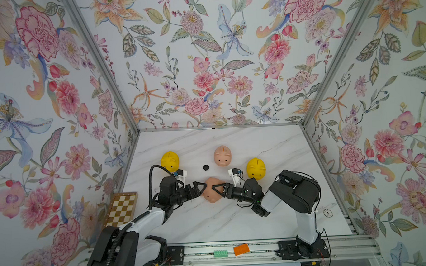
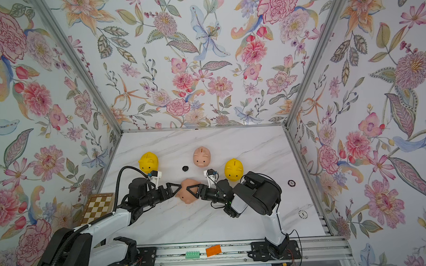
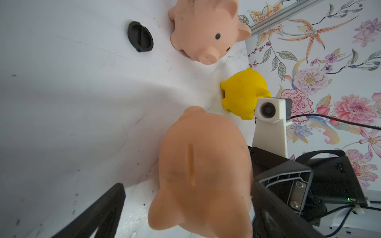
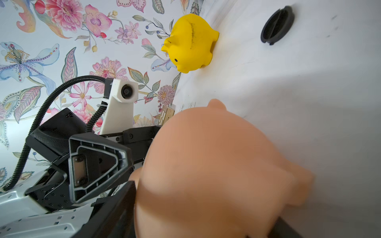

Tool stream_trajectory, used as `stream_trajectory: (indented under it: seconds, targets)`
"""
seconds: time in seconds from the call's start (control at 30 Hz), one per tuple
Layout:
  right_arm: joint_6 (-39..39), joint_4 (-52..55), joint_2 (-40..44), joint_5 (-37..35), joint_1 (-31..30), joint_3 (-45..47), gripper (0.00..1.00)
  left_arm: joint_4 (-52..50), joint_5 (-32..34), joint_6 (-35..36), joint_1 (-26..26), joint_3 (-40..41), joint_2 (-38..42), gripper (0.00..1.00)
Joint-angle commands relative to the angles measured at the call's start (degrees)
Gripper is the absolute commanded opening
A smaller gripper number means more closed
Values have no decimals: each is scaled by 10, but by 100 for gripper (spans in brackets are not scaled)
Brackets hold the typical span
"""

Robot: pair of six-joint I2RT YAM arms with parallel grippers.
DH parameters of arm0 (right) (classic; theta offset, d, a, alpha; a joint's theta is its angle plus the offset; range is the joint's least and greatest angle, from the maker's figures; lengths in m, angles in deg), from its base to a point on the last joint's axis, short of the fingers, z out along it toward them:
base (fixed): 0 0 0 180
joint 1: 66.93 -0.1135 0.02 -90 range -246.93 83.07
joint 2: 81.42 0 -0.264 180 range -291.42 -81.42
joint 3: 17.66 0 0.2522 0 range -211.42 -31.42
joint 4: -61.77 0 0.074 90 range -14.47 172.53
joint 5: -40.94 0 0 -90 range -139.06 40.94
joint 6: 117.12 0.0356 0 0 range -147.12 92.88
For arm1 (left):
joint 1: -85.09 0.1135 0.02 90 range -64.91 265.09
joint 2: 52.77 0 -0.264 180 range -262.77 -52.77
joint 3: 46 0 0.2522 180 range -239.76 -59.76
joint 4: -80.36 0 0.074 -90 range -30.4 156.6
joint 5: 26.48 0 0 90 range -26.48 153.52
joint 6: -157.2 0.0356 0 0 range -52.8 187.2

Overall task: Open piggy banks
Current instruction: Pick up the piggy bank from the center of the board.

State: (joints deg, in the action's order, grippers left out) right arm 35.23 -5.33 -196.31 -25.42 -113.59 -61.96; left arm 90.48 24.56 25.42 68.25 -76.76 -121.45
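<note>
Four piggy banks are spread over the marble counter [image 1: 256, 141]. The near pink piggy bank [image 1: 211, 196] is in the middle, between the two arms, which reach it from opposite sides. It is tipped over rather than upright. The left wrist view looks straight at its coin slot [image 3: 191, 164], and in both top views its snout points toward the front edge.

The right gripper [image 1: 215, 187] has its fingers [image 4: 115, 206] closed on this pig, one pressed to each side of the body in the right wrist view. The left gripper [image 1: 204, 186] has its fingers [image 3: 103, 210] spread wide around the same pig. One lies just beside the body and the other stands clear of it (so that side has no grip). Whether the pig touches the counter cannot be told.

The far pink piggy bank [image 1: 222, 156] stands upright toward the back. The left yellow piggy bank [image 1: 170, 161] and the right yellow piggy bank [image 1: 256, 168] stand to either side of it, each just behind an arm's wrist. A black plug [image 1: 205, 167] lies loose between the left yellow and far pink pigs, touching neither. A chessboard [image 1: 121, 208] leans at the counter's left edge. A green block [image 1: 220, 253] and an orange block [image 1: 241, 249] sit on the front rail [image 1: 261, 250].
</note>
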Motion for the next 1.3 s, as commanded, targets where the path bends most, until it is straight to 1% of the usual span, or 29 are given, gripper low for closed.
stream_trajectory:
  seconds: [0.0,0.17,0.33,0.47,0.63,0.7,0.8,0.83,0.93,1.17,1.27]
  targets:
    - [4,38,-24,-13,10,16,77,102,-28,-30,-5,21,-19,99]
    - [5,41,-31,-12,13,14,77,211,-35,-65,-4,61,-47,99]
    - [7,42,-36,-9,16,8,77,267,-42,-78,-4,79,-69,99]
    - [8,40,-40,-9,17,8,77,354,-67,-97,-5,91,-106,98]
    - [10,34,-45,-9,17,8,77,496,-87,-140,-4,111,-189,97]
    - [11,31,-48,-8,17,7,77,556,-93,-159,-5,111,-241,94]
    - [14,26,-52,-8,17,7,77,679,-100,-202,-4,116,-320,93]
    - [14,24,-52,-8,17,8,76,679,-113,-205,-3,104,-340,90]
    - [15,24,-55,-9,17,8,76,680,-110,-195,-16,95,-363,86]
    - [15,21,-58,-7,17,7,76,679,-101,-188,-15,93,-356,77]
    - [15,14,-59,-1,17,4,77,679,-95,-185,-16,95,-355,75]
